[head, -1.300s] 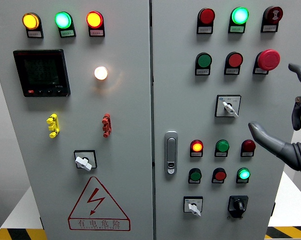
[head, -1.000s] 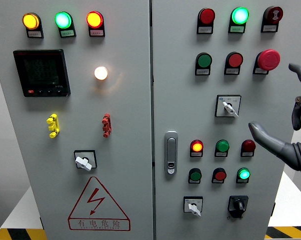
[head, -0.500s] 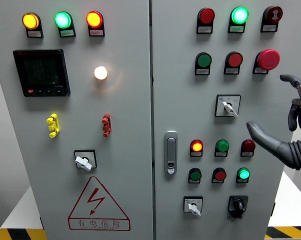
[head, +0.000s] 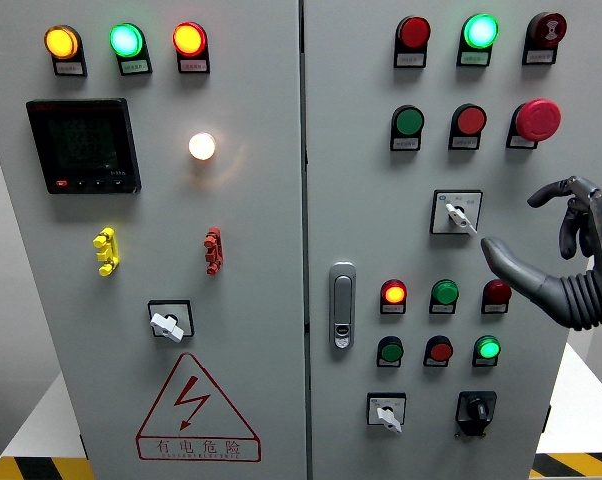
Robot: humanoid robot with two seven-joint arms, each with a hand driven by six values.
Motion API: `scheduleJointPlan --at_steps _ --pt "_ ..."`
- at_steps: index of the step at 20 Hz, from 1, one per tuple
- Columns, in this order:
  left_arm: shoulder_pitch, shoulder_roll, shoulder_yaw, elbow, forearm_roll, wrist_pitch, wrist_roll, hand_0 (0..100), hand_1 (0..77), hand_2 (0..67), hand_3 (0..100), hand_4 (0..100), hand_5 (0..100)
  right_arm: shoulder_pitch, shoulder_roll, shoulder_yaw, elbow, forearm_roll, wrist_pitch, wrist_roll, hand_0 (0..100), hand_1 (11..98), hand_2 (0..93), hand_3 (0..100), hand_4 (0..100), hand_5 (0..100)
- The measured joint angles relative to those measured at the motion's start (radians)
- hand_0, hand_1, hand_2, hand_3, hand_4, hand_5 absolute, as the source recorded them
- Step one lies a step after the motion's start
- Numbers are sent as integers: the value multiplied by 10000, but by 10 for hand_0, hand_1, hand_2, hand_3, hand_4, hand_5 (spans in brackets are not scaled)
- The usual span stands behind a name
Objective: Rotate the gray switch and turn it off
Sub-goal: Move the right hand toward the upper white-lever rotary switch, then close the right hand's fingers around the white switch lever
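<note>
Right hand (head: pixel 566 250) is moving closer to the gray switch (head: pixel 457 212).
Compared with a moment ago, the hand is coming leftward, fingers spread and holding nothing; its thumb tip is now just beside the switch on the right cabinet door (head: pixel 361 180), not touching it.

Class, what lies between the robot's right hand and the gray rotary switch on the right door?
In the head view, only bare gray panel separates the right hand from the gray rotary switch.
</note>
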Motion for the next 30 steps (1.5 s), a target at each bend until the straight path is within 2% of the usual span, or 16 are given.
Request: scheduleJointPlan --at_steps 7,14,30 --pt "0 0 0 0 0 0 0 333 0 123 222 119 122 245 1 -115 -478 6 -3 -153 0 323 592 957 1000 1000" --pt "0 0 0 0 0 0 0 335 0 123 222 119 122 495 5 -266 -909 6 -11 -170 0 322 592 954 1000 991" --pt "0 0 0 0 0 0 0 336 0 123 223 119 122 725 5 -512 -1363 -10 -20 -232 0 324 602 937 1000 984"
